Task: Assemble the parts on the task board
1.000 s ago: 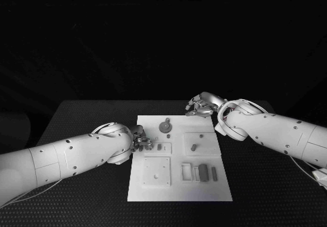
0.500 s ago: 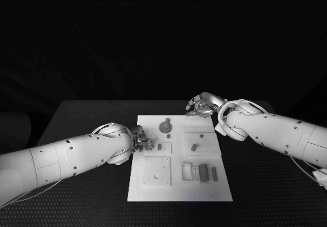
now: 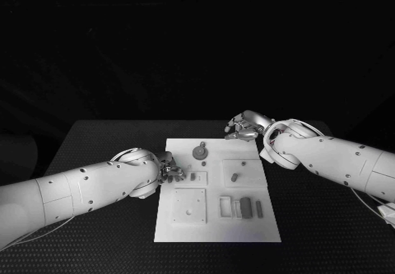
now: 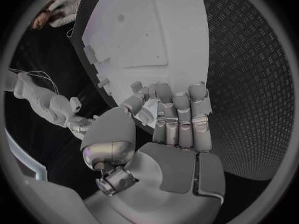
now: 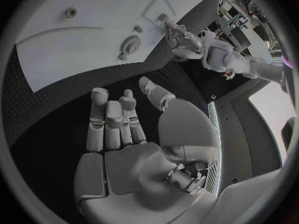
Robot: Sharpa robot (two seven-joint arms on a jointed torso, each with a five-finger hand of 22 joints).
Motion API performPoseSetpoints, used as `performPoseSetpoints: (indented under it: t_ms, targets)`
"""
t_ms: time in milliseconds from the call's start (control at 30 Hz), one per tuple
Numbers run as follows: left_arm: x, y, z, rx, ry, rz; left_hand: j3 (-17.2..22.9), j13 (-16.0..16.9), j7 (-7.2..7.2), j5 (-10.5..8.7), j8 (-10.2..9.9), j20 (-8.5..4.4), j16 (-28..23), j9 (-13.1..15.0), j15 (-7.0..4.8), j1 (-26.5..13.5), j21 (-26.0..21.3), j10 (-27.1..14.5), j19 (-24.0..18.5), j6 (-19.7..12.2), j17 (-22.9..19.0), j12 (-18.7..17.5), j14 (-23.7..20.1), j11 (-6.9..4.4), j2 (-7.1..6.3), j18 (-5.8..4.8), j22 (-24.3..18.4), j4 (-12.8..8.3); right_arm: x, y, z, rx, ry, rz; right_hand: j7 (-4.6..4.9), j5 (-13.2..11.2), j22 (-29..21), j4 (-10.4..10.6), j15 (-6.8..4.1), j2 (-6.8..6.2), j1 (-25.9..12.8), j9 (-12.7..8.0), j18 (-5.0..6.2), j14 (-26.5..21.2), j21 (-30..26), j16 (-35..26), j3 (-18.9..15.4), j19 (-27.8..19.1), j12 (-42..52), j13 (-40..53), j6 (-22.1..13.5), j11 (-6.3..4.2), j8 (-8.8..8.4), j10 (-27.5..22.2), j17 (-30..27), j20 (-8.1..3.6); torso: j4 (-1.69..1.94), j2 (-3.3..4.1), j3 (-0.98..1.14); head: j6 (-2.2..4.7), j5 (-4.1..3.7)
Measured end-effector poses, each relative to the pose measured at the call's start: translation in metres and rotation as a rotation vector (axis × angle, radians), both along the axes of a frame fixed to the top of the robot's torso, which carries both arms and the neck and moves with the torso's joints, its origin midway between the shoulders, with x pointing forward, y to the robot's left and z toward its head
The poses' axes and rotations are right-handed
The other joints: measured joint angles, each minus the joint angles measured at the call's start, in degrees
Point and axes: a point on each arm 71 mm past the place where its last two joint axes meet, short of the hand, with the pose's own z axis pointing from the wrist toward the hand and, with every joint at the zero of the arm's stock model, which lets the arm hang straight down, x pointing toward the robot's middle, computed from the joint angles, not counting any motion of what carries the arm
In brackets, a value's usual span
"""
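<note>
Several grey parts (image 3: pixel 247 206) sit on the task board (image 3: pixel 216 228), mid-surface. Left hand (image 3: pixel 170 171) at the board's left edge, fingers curled, grip indeterminate. Right hand (image 3: pixel 244 127) hovers beyond the far edge, fingers apart, empty.

Task board (image 3: pixel 216 228) centred on table (image 3: pixel 99 148); left hand (image 3: pixel 170 171) over board's left edge, right hand (image 3: pixel 244 128) just past its far right corner.

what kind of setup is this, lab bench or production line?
Most likely a lab test bench. A white task board with small parts sits alone on a black textured table, the left robot hand at the board's edge and the right robot hand beyond its far corner. No conveyor in view.
</note>
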Motion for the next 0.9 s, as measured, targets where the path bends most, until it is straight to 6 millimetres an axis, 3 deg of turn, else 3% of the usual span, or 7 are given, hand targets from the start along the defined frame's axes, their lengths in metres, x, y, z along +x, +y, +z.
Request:
performPoseSetpoints:
  t_ms: [667,900]
  targets:
    - [0.0007,0.0010,-0.0003,-0.001,-0.001,0.003,0.3,-0.1,0.00,0.43,0.3,-0.29,0.2,-0.2,0.00,0.9,0.0,0.0,0.1,0.0,-0.1,0.2,0.0,0.00,0.92,0.00,0.0,-0.6,-0.0001,-0.0001,-0.0001,0.000,0.000,0.000,-0.02,0.0,0.0,0.0,0.00,0.00,0.0,0.0,0.00,0.0,0.0,0.0,0.0,0.0,0.0,0.0,0.0,0.00,0.00,0.0,0.0,0.01,-0.01,0.00,0.00,-0.02,0.04]
    - [0.0012,0.0020,-0.0009,0.000,-0.001,0.006,-3.1,-0.2,-0.07,-0.37,0.7,-0.29,0.4,-0.6,0.01,-1.8,0.0,0.0,0.1,0.1,-0.2,0.2,0.0,0.00,-0.10,0.03,0.0,0.2,-0.0001,-0.0002,-0.0001,0.000,0.000,0.000,-0.03,0.0,0.0,0.0,0.00,0.00,0.0,0.0,0.00,0.0,0.0,0.0,0.0,0.0,0.0,0.0,0.0,0.00,0.00,0.0,0.0,0.01,-0.01,-0.01,0.00,-0.02,0.04]
